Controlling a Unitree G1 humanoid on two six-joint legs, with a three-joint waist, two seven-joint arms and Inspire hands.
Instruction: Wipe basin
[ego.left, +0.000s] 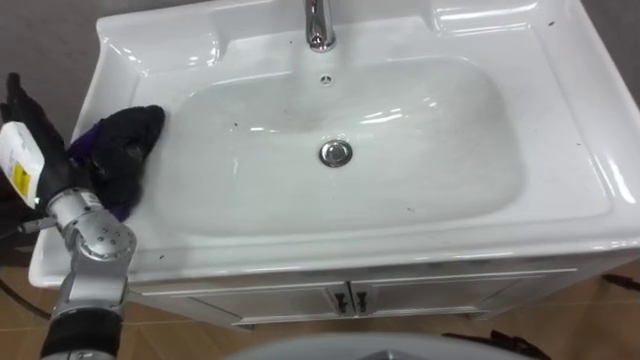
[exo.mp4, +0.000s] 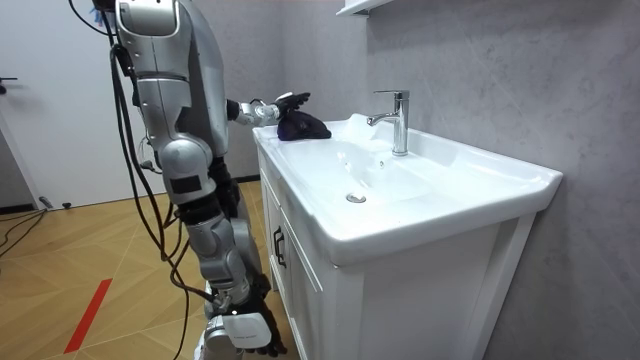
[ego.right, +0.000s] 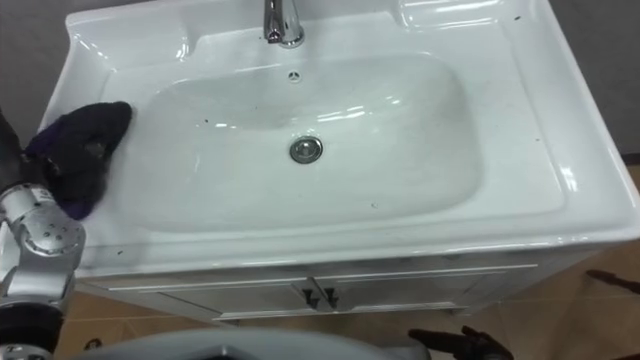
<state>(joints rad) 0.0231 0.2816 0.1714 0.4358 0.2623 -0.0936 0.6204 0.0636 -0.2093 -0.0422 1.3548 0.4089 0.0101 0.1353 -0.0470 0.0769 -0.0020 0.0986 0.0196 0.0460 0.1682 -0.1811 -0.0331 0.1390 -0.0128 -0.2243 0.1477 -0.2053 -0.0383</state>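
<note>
White glazed ceramic forms the one rectangular basin (ego.left: 570, 120), set on a white cabinet (ego.left: 250, 300) with two doors, against a grey plastered wall (exo.mp4: 480, 70) in a room with a wood-pattern floor (exo.mp4: 80, 260). The bowl carries scattered small dark specks. Fittings counted are one chrome tap (ego.left: 318, 25) at the far rim, one round overflow hole (ego.left: 325, 78) below it, and one chrome drain (ego.left: 336, 152) at the bowl's centre. One dark purple-black crumpled cloth (ego.left: 130, 140) lies on the basin's left rim, at the bowl's edge. The robot stands at the near side, and its left hand (ego.left: 40, 125) is held raised above and beside the cloth with fingers fairly straight. The right hand (exo.mp4: 250, 335) hangs low beside the cabinet front; I cannot tell whether it is spread or closed.
</note>
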